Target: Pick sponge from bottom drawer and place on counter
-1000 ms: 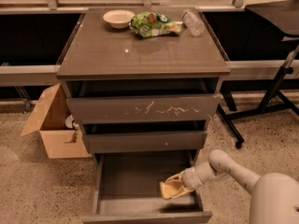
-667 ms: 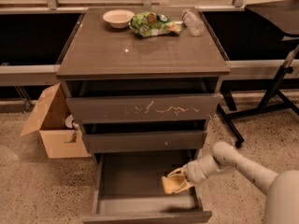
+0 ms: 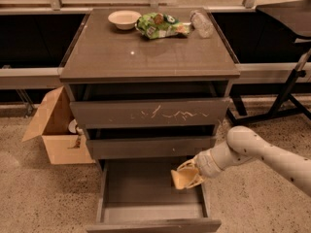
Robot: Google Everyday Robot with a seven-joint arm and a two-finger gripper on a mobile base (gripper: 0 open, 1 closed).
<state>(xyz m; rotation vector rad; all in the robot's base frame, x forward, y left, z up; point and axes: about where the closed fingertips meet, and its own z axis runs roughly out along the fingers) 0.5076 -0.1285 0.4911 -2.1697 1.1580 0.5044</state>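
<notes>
The bottom drawer point(image 3: 146, 208) is pulled open below the cabinet, its grey inner tray bare. My gripper point(image 3: 187, 174) hangs over the drawer's right side, shut on the yellow sponge point(image 3: 182, 178), which is lifted clear of the tray floor. The white arm reaches in from the lower right. The counter point(image 3: 146, 52) is the glossy grey-brown top of the cabinet, above the scratched top drawer point(image 3: 150, 113) and the narrow middle drawer point(image 3: 150, 147).
On the counter's far edge stand a white bowl point(image 3: 124, 19), a green snack bag point(image 3: 158, 25) and a lying plastic bottle point(image 3: 201, 23). An open cardboard box point(image 3: 56, 130) sits on the floor at left. A black table stand point(image 3: 286, 91) is at right.
The gripper has risen with the sponge, from low in the drawer to above its floor. The camera's view has not shifted.
</notes>
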